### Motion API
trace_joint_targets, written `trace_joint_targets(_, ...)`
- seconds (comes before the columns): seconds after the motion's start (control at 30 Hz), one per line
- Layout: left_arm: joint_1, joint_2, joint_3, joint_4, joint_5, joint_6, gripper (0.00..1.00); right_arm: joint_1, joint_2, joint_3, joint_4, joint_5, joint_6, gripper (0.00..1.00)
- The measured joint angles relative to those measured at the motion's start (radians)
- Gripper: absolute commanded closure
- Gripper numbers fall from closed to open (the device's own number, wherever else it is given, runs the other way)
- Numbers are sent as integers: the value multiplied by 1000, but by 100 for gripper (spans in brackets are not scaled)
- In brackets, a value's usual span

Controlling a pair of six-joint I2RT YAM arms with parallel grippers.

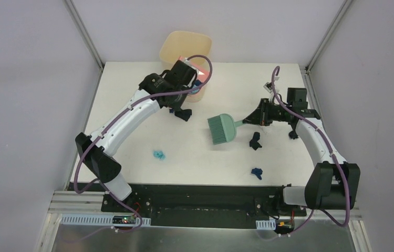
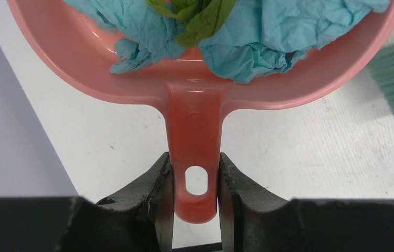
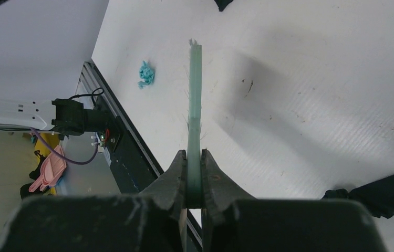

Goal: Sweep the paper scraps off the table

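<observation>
The paper scraps [image 1: 159, 154] lie in 2 places. Loose on the tabletop [image 1: 195, 170] the top view shows 3 for certain: 1 teal wad [image 3: 146, 73] on the left arm's side, 1 dark blue wad [image 1: 257, 172] toward the front edge, and 1 black wad [image 1: 255, 140] just beside the brush. 2 more dark shapes close to the arms may be scraps or hardware; I cannot tell. The pink dustpan [image 2: 195, 100] holds at least 2 teal wads and 1 green wad [image 2: 195, 16], cut off by the frame.

They look feather-light, soft and springy, likely to skitter, so they are better herded with bristles than pinched. The hold belongs on the tool handles.

The left end effector [image 2: 196, 181] pinches the dustpan's handle, holding the pan at the 1 cream bin [image 1: 186, 50]. The right end effector [image 3: 194, 173] is clamped on the handle of the 1 green brush [image 1: 222, 128], whose bristles sit mid-tabletop.
</observation>
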Motion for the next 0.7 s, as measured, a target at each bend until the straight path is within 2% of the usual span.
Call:
trace_joint_targets(0.47,176,151,306,-64,15,40,96,0,-57,-9,5,-21,-31,100)
trace_joint_targets(0.7,211,285,629,-119,-3,81,96,0,-60,-18,22,0,-10,100)
